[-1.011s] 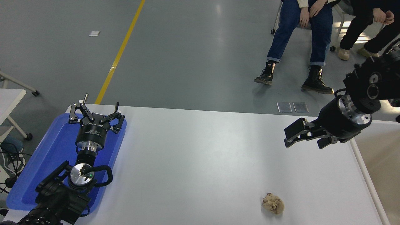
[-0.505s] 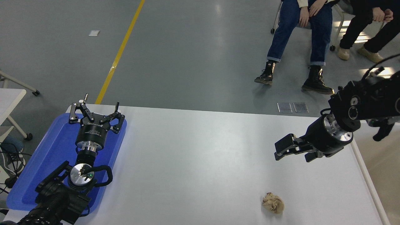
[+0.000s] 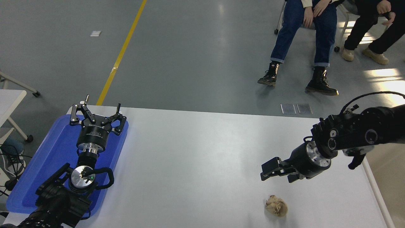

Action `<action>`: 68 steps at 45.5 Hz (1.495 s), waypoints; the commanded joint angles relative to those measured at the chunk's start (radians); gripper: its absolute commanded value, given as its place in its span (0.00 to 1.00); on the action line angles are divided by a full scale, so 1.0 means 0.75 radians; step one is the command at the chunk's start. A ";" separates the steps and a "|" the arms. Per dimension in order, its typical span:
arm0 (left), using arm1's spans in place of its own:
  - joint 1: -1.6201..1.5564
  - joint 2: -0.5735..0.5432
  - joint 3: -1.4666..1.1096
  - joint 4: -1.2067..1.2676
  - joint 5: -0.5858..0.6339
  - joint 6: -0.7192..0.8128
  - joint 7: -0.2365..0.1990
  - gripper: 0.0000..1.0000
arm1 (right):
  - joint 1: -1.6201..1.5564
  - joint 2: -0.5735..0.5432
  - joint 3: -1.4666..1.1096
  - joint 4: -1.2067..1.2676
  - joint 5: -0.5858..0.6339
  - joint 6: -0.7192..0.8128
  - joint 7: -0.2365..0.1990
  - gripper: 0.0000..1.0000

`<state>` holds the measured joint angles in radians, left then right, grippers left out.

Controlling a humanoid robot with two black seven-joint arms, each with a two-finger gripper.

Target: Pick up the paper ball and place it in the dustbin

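The paper ball (image 3: 276,206), a small tan wrinkly wad, lies on the white table (image 3: 196,164) near its front right. My right gripper (image 3: 267,171) comes in from the right edge and hovers above the table, just above and slightly left of the ball, not touching it. Its jaws stand apart and hold nothing. The dustbin (image 3: 376,187) shows only as a white rim and a beige inside wall along the table's right edge. My left gripper (image 3: 96,111) is parked open over the blue tray at the lower left.
A flat blue tray (image 3: 47,161) lies at the table's left end under the left arm. Two people sit on chairs beyond the far side, their legs (image 3: 297,47) at the top right. A yellow floor line (image 3: 121,52) runs at the back.
My right arm has swung down and to the left, from high near the table's far right corner to low over the table close to the paper ball. The ball and left arm have not moved.
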<state>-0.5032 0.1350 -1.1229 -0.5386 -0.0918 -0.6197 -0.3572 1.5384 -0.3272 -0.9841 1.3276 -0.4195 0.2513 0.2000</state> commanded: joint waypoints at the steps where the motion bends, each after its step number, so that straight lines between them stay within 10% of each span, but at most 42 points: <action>1: 0.000 0.000 0.000 0.000 0.000 0.000 0.000 1.00 | -0.194 0.027 0.046 -0.132 -0.165 -0.079 0.007 1.00; 44: 0.000 0.000 0.000 0.000 0.000 0.000 0.000 1.00 | -0.501 0.019 0.105 -0.338 -0.388 -0.126 0.065 0.95; 49: 0.000 0.000 0.000 0.000 0.000 0.000 0.002 1.00 | -0.511 0.019 0.103 -0.338 -0.416 -0.124 0.099 0.75; 56: 0.000 0.000 0.000 0.000 0.000 0.000 0.002 1.00 | -0.513 0.019 0.103 -0.338 -0.471 -0.124 0.116 0.08; 68: 0.000 0.000 0.000 0.000 0.000 0.000 0.002 1.00 | -0.511 0.015 0.101 -0.336 -0.476 -0.143 0.114 0.00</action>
<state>-0.5031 0.1350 -1.1229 -0.5390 -0.0922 -0.6197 -0.3566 1.1577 -0.3136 -0.9066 1.0757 -0.7607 0.1517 0.2784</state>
